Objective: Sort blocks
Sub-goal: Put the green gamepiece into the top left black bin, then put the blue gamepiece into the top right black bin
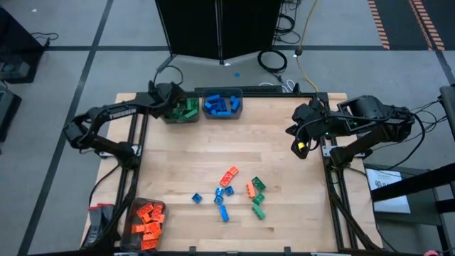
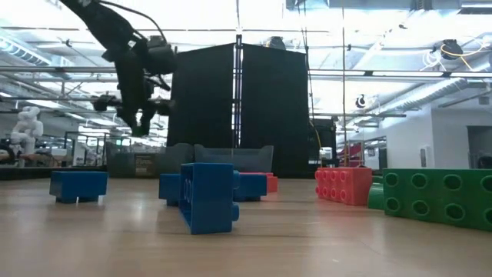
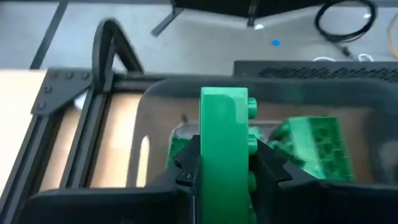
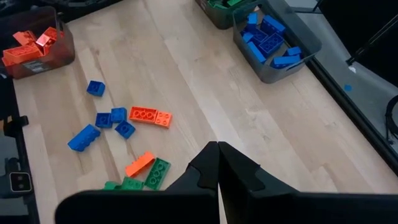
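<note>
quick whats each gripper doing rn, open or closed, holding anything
Left gripper: closed on a green block, over the bin of green blocks.
Right gripper: closed, empty, at the table's right edge.

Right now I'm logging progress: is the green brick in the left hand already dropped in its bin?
Not yet. The left hand grips the green brick above the bin of greens.

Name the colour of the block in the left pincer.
Green block; clearest in the left wrist view.

An open lab hall: strip-lit ceiling [image 2: 369, 54], framed wooden workbench [image 1: 213, 163].
</note>
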